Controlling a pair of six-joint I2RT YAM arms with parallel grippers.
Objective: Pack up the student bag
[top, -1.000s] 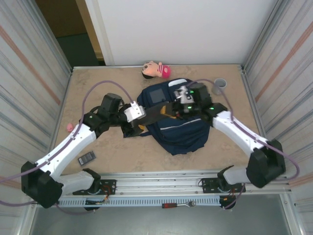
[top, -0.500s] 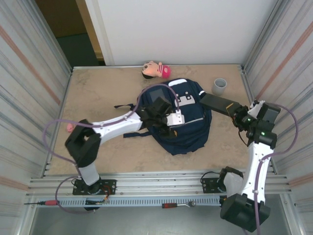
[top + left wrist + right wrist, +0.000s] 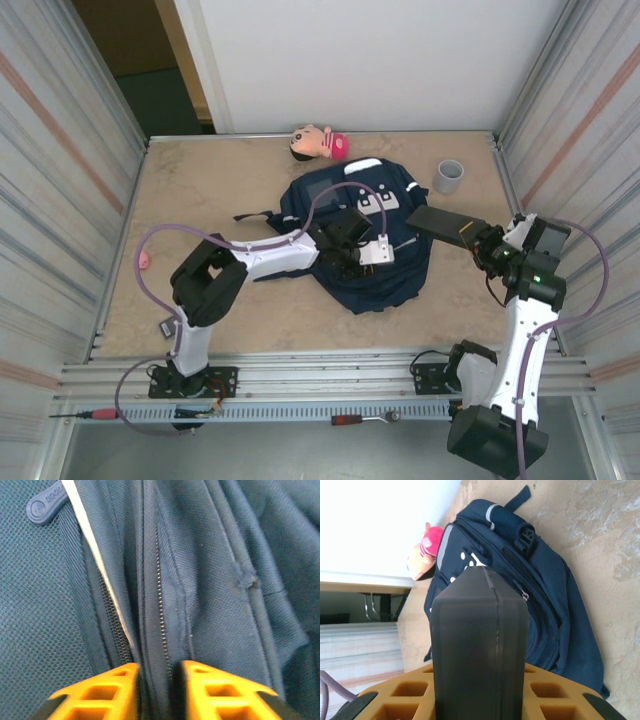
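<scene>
Navy fabric of the student bag (image 3: 385,280), lying in the middle of the table (image 3: 200,190), was pinched along its zipper (image 3: 161,605) by the nearly closed left gripper (image 3: 158,674). Right of the bag, the right gripper (image 3: 480,241) clamped a dark flat block (image 3: 438,221).

Dark grey box (image 3: 479,645) clamped between orange fingers (image 3: 387,696), navy student bag (image 3: 520,580) beyond, possibly a pink-capped doll (image 3: 422,550) behind it
</scene>
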